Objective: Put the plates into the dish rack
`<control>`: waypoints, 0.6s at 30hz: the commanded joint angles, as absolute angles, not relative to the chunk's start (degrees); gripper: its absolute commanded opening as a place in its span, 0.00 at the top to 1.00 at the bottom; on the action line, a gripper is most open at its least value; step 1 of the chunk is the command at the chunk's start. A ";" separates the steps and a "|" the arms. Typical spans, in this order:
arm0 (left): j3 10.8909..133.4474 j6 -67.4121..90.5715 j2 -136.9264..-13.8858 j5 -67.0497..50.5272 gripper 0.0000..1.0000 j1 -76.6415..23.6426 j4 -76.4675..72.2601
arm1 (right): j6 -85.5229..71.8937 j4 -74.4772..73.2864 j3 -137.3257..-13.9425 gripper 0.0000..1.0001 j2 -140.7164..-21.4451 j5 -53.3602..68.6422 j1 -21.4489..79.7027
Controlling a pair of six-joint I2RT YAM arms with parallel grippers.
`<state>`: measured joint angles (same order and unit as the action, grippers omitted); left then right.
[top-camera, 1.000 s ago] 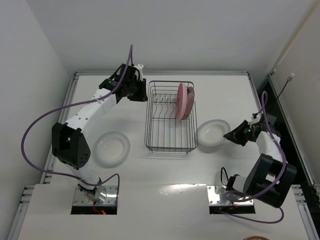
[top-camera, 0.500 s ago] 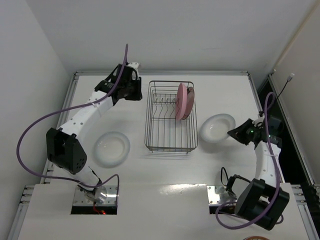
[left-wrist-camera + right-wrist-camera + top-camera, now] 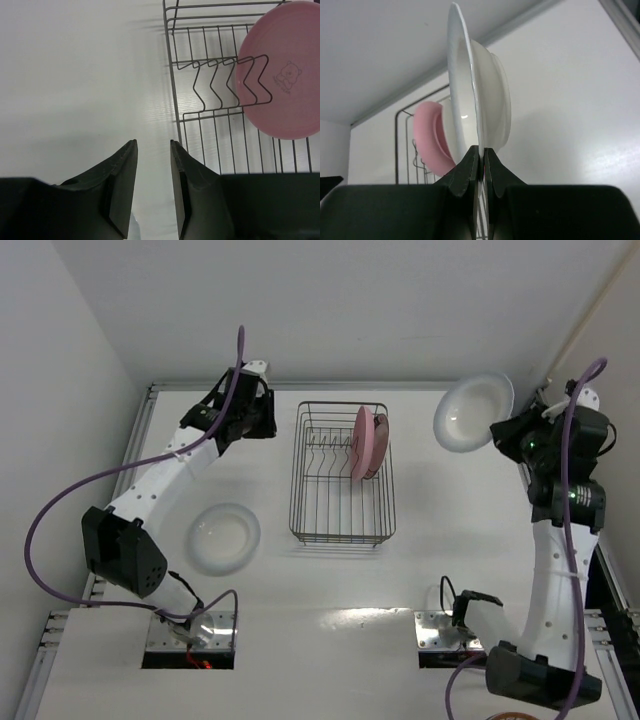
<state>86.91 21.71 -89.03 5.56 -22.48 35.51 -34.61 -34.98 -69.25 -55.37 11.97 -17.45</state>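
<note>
Whitish plate (image 3: 473, 412) held aloft beyond the dish rack's (image 3: 341, 539) far right corner: carry step.
Right gripper (image 3: 481, 151) pinches its rim; next, likely lowering it upright into free prongs (image 3: 220, 80) beside the pink plate (image 3: 363, 442). Left gripper (image 3: 152, 145) hangs empty, jaws parted.

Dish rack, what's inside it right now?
The dish rack holds a pink plate standing on edge among the prongs. Close beside it a second plate shows only a dark rim sliver; the rest is covered. The right gripper's whitish plate is outside.
</note>
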 commanded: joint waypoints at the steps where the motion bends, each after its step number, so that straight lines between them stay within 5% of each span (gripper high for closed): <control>1: 87.01 22.41 -87.01 4.49 0.70 -21.45 33.31 | -36.04 -33.31 -77.94 1.00 -55.89 7.48 -11.79; 7: 87.54 22.41 -86.40 4.48 0.70 -20.83 33.31 | -36.04 -34.27 -83.48 1.00 -63.88 -4.98 8.32; 12: 87.54 22.41 -85.87 6.41 0.70 -20.21 33.83 | -32.61 -42.09 -101.72 1.00 -80.37 -23.06 28.61; 18: 87.54 22.41 -84.29 9.23 0.70 -20.21 34.37 | -32.61 -51.77 -115.12 1.00 -93.77 -35.50 35.15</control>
<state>86.91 21.96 -87.68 7.11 -20.80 35.51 -32.97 -50.65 -108.64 -92.29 -22.83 34.35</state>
